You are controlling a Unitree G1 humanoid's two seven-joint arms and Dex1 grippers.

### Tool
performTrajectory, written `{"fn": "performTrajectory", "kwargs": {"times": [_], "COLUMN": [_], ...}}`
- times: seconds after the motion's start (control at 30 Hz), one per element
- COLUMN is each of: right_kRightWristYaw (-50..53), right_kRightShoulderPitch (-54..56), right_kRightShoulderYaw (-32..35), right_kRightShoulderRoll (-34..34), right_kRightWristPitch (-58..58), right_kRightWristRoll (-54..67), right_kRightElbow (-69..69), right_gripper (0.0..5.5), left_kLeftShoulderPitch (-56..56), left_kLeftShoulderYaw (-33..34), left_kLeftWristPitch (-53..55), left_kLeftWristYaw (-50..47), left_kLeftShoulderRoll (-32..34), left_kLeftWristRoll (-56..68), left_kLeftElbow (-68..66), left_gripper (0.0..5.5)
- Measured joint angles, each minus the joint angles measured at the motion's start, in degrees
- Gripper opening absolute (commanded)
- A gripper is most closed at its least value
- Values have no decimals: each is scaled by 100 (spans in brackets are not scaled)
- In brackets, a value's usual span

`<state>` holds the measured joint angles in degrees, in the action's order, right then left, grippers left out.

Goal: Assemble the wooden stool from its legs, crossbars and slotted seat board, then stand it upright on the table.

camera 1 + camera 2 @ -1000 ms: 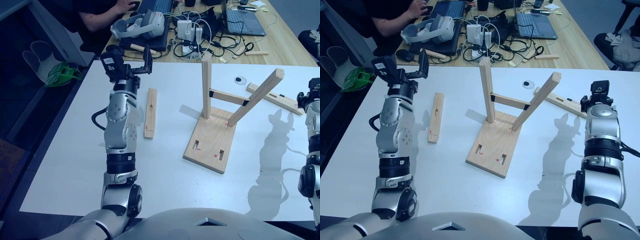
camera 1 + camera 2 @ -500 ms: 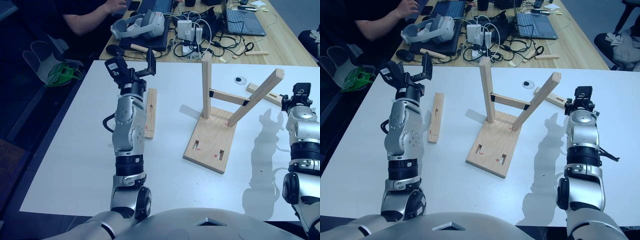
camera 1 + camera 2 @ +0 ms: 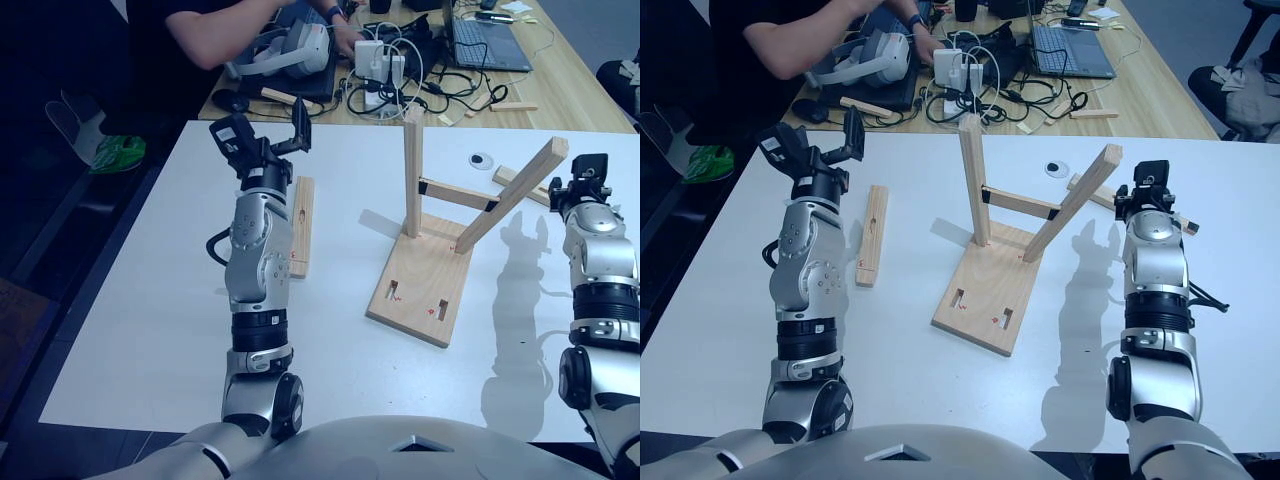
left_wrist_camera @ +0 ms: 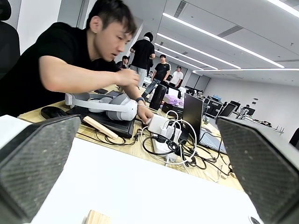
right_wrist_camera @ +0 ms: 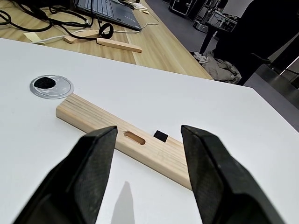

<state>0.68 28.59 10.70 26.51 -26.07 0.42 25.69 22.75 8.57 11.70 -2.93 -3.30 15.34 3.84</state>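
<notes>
The slotted seat board (image 3: 425, 290) lies flat mid-table with one leg (image 3: 412, 175) standing upright in it. A second leg (image 3: 510, 195) leans outward from it, and a crossbar (image 3: 457, 193) joins the two. A loose leg (image 3: 301, 225) lies to the left, beside my raised left arm. My left gripper (image 3: 262, 140) is open and held high above the table, pointing toward the back desk (image 4: 147, 140). Another loose leg (image 5: 131, 140) with a slot lies at the right rear (image 3: 540, 195). My right gripper (image 3: 582, 170) is held part open well above the table, pointing nearly level toward that leg, which lies beyond its fingers (image 5: 96, 172).
A round grey grommet (image 3: 482, 160) sits in the table behind the stool. The wooden desk (image 3: 560, 85) behind holds laptops, cables, a headset and spare wood pieces (image 3: 272, 96). The table's front and left areas are bare white surface.
My right arm has swung inward and forward, bringing its gripper toward the rear right leg. My left arm shifted slightly right a second ago and has held still since.
</notes>
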Motion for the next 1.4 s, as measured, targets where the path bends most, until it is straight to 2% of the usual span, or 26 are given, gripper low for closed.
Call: {"fn": "performTrajectory", "kwargs": {"times": [1.03, 1.4], "right_kRightWristYaw": [284, -72], "right_kRightShoulderPitch": [0, -192], "right_kRightShoulderYaw": [248, 558], "right_kRightShoulderRoll": [-143, -126], "right_kRightWristPitch": [-140, -918], "right_kRightWristRoll": [27, 366], "right_kRightElbow": [3, -20], "right_gripper": [253, 253], "left_kLeftShoulderPitch": [0, 0], "left_kLeftShoulderYaw": [48, 62], "left_kLeftWristPitch": [34, 56], "left_kLeftWristYaw": [-8, -12], "left_kLeftShoulderRoll": [-2, -1], "left_kLeftWristRoll": [41, 43], "left_kLeftElbow": [-18, -34], "left_gripper": [540, 540]}}
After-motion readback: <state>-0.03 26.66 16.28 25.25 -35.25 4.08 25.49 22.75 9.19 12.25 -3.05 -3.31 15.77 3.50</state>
